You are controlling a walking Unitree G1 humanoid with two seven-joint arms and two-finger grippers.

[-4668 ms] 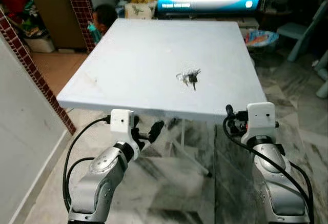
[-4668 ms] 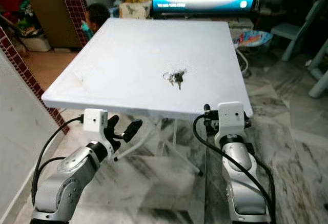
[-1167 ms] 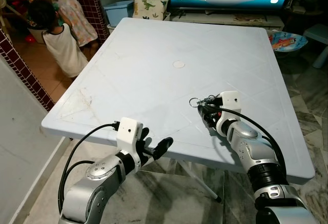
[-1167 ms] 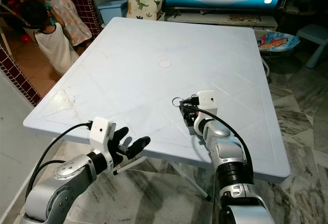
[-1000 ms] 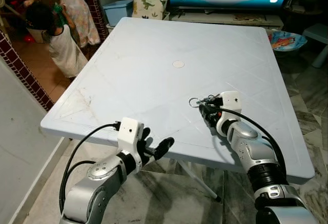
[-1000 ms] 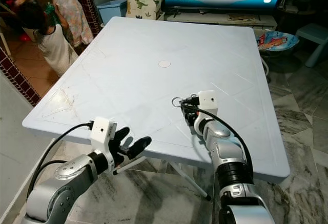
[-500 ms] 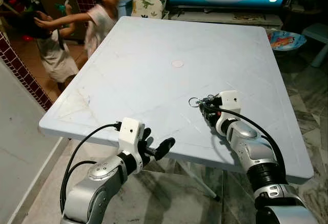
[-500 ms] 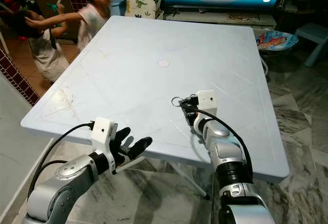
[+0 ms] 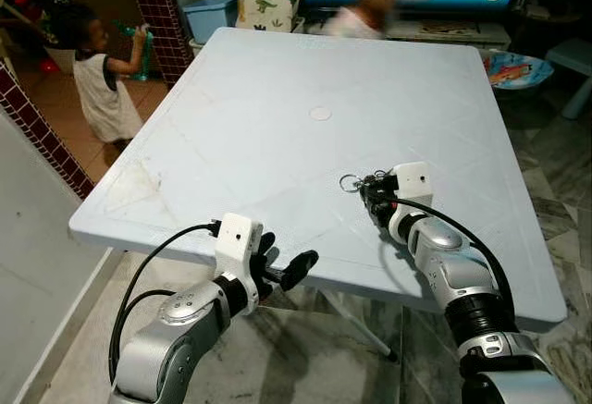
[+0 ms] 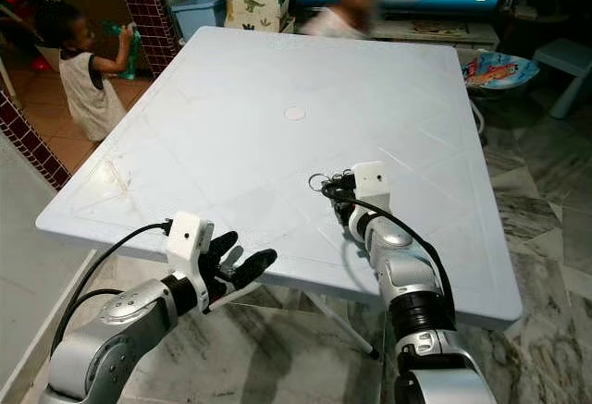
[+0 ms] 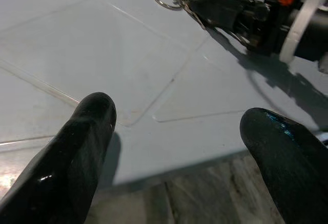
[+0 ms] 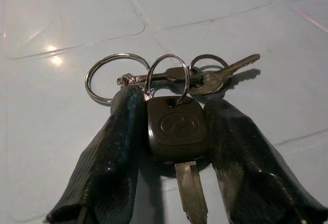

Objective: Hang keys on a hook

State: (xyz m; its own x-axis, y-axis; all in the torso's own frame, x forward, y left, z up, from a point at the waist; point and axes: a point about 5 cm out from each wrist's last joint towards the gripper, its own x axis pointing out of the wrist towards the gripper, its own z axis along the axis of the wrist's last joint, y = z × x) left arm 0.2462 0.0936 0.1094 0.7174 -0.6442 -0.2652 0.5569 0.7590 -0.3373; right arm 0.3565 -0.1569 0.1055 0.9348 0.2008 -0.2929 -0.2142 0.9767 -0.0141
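The keys point(image 12: 177, 126) lie on the white table point(image 9: 277, 108), toward its near right part, their black-headed key pinched between the closed fingers of the right gripper point(image 9: 372, 196). The rings point(image 9: 349, 182) stick up beyond the fingertips. The left gripper point(image 9: 282, 270) hangs at the table's near edge, fingers spread and holding nothing. Two children stand beyond the table's far and left sides.

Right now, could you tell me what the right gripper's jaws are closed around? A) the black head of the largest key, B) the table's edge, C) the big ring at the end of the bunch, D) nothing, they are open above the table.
A: in the right wrist view the right gripper pinches the black head of the largest key in the keys on the white table.
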